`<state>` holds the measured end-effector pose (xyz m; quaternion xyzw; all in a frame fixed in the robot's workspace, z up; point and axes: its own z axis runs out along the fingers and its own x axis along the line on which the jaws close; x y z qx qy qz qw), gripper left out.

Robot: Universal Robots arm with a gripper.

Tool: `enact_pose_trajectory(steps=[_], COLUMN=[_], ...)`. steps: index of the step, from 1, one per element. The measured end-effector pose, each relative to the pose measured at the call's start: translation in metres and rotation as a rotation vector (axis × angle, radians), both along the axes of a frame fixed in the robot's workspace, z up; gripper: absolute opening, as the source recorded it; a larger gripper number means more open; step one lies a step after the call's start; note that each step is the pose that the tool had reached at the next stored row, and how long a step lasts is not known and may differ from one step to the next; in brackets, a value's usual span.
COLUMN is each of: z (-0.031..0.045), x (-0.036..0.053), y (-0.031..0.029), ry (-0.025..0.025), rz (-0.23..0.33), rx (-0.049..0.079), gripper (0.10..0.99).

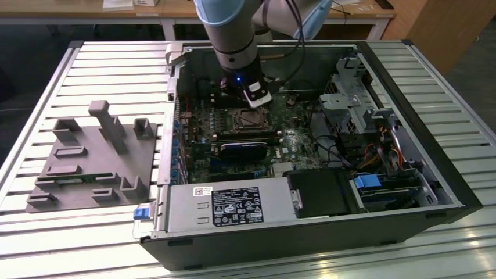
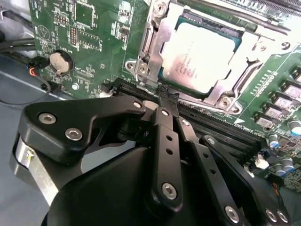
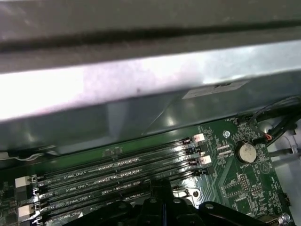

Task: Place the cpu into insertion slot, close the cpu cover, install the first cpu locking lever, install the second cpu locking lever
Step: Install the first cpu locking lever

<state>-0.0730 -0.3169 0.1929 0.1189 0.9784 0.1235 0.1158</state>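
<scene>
Slatted metal desk (image 1: 93, 70) under everything, with an open computer case (image 1: 310, 241) lying on its side in the middle and a grey moulded fixture (image 1: 97, 157) sitting on the exterior view's left. We see the arm (image 1: 232, 35) coming down from the far side into the case, and the hand (image 1: 259, 97) hangs low over the motherboard (image 1: 298, 142), just on the far side of the insertion slot (image 1: 250, 119).

In the second wrist view the cpu (image 2: 200, 54) is already seated in the slot, dull silver top facing up. The cpu cover (image 2: 155, 42) lies flat around it, with its cut-out framing the chip.

The hand (image 2: 167, 96) is clenched, fingers (image 2: 164, 122) pressed together. The tips sit right at the edge of the cover frame, beside the long black memory slots (image 2: 221, 127). We can't tell whether they're pinching anything between them or just touching the metal there.

The first wrist view catches the hand (image 3: 162, 190) over those same memory slots (image 3: 122, 169), with a coin battery (image 3: 245, 151) off to one side and the case wall (image 3: 141, 84) behind. The power supply (image 1: 225, 206) sits at the near end of the case.
</scene>
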Motion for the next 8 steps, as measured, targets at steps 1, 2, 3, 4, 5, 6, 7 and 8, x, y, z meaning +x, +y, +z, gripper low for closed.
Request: enact_pose_trajectory(steps=[1, 2, 3, 4, 5, 6, 7, 8], z=[-0.0006, -0.0011, -0.0016, -0.0020, -0.0024, -0.0028, -0.0032, -0.0035], x=[0.0000, 0.0000, 0.0000, 0.0000, -0.0001, 0.0000, 0.0000, 0.0000], y=[0.0000, 0.0000, 0.0000, 0.0000, 0.0000, 0.0000, 0.0000, 0.0000], ry=[-0.0006, -0.0011, -0.0016, -0.0018, -0.0022, -0.0024, -0.0026, -0.0028], rz=[-0.001, -0.001, -0.002, -0.002, -0.002, -0.003, -0.003, -0.003], rx=[-0.004, -0.007, -0.011, -0.015, -0.019, -0.022, -0.024, -0.025], gripper=[0.106, 0.106, 0.106, 0.106, 0.106, 0.106, 0.106, 0.106])
